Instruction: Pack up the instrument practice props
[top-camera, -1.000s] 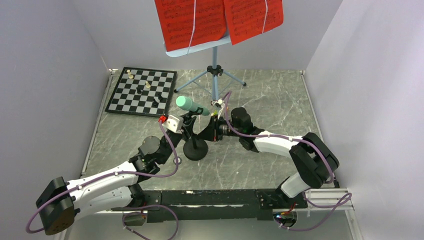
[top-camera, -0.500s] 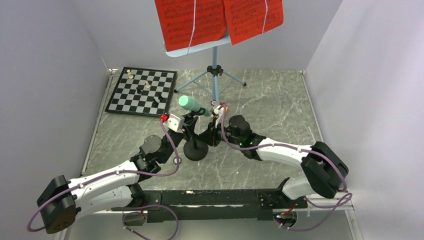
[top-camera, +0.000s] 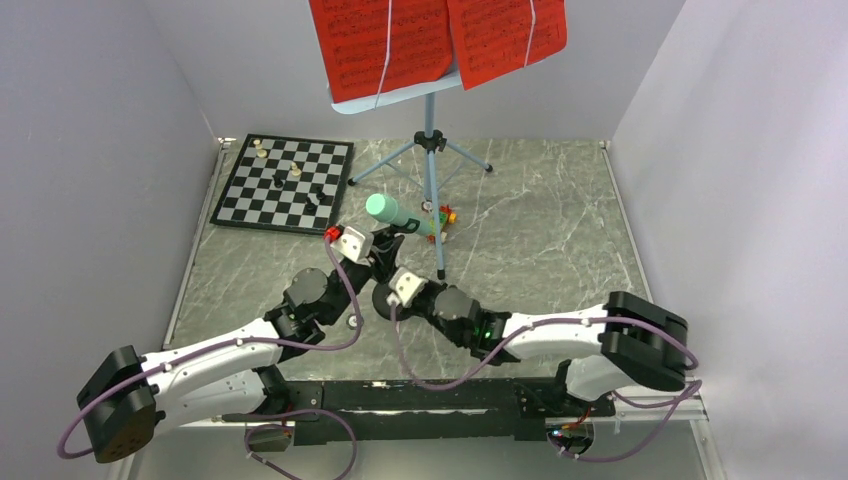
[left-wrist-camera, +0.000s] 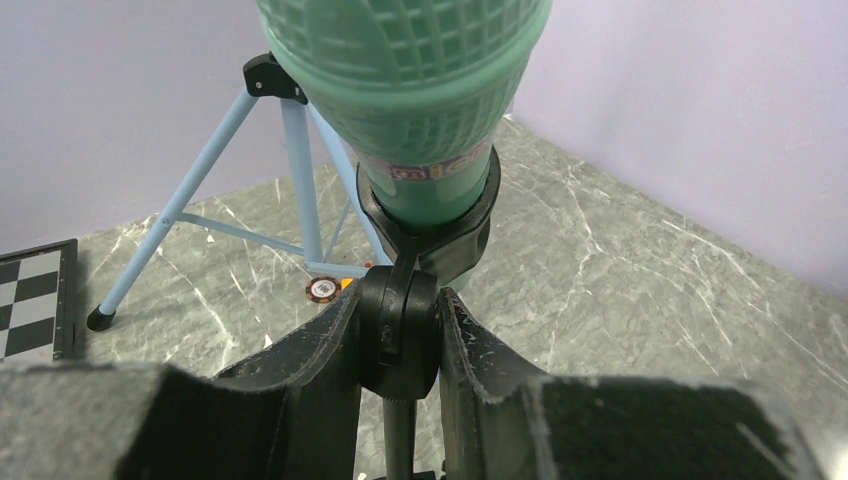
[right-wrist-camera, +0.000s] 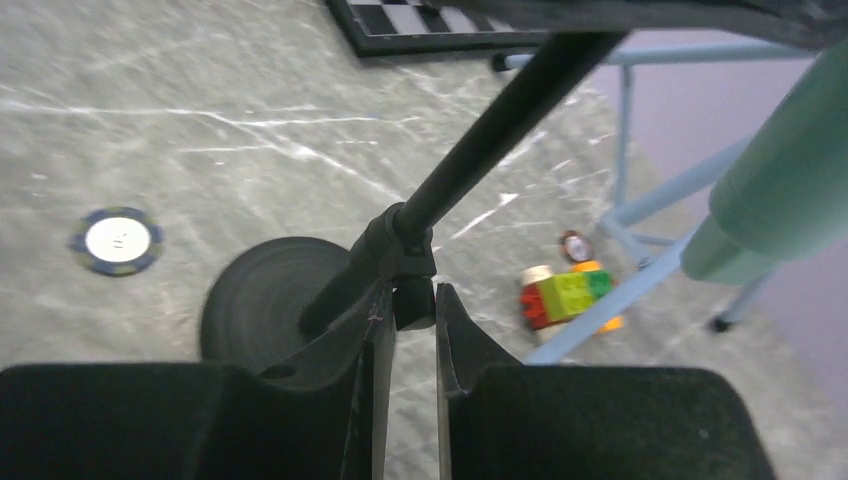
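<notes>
The mint-green microphone (top-camera: 385, 210) sits in the clip of the black mic stand (top-camera: 384, 300), mid-table. My left gripper (top-camera: 374, 250) is shut on the stand's black swivel joint just under the clip; the left wrist view shows the microphone (left-wrist-camera: 400, 90) above my left gripper (left-wrist-camera: 398, 335). My right gripper (top-camera: 400, 288) is shut on a small knob partway up the stand's pole, well above the round base (right-wrist-camera: 265, 295); it shows in the right wrist view (right-wrist-camera: 412, 305). The light blue music stand (top-camera: 430, 160) stands behind, with red sheet-music pages (top-camera: 380, 45) on it.
A chessboard (top-camera: 290, 185) with pieces lies at the back left. A small multicoloured block toy (top-camera: 440, 220) lies by the tripod legs. A poker chip (right-wrist-camera: 116, 240) lies on the table near the mic stand base. Walls close in the table on three sides.
My right arm swung from the right of the microphone round to the near side and the gripper turned about the stand's pole at the same height. The microphone shifted slightly right. The block toy came into view.
</notes>
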